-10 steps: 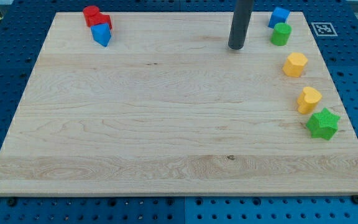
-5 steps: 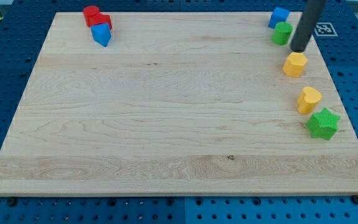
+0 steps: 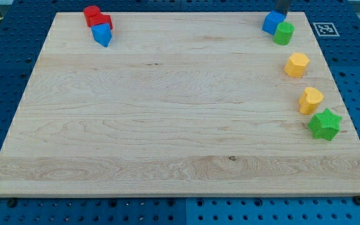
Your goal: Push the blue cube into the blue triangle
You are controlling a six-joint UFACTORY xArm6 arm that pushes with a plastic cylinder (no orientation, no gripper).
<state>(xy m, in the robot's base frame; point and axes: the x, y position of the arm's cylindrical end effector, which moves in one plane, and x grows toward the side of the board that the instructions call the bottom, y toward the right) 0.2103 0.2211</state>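
Surroundings: a blue pegboard bench (image 3: pixel 5 75) frames the scene on all sides, with a printed marker tag (image 3: pixel 324 29) just off the board's top right corner.
Board: a pale wooden board (image 3: pixel 167 125) fills most of the view; its whole middle, left side and bottom stretch carry no blocks, so the way from the top right to the top left is open wood.
Green star (image 3: pixel 325 124): sits close to the board's right edge, lowest of the right-hand column.
Yellow blocks: one rounded yellow block (image 3: pixel 310 99) touches the green star's upper left; another, hexagon-like (image 3: pixel 297 64), stands apart above it.
Green cylinder (image 3: pixel 284 33): near the top right corner, touching the blue cube's right side.
Blue cube (image 3: pixel 272 22): hard by the board's top edge at the view's right, far from its target.
Blue triangle (image 3: pixel 102 35): at the top left, tucked against the red blocks.
Red blocks (image 3: pixel 96 17): two pressed together at the top edge; shapes hard to tell.
My tip (image 3: pixel 282 12): only a short dark stub shows at the view's top, just above and right of the blue cube; contact cannot be told. No jaws to open or close.
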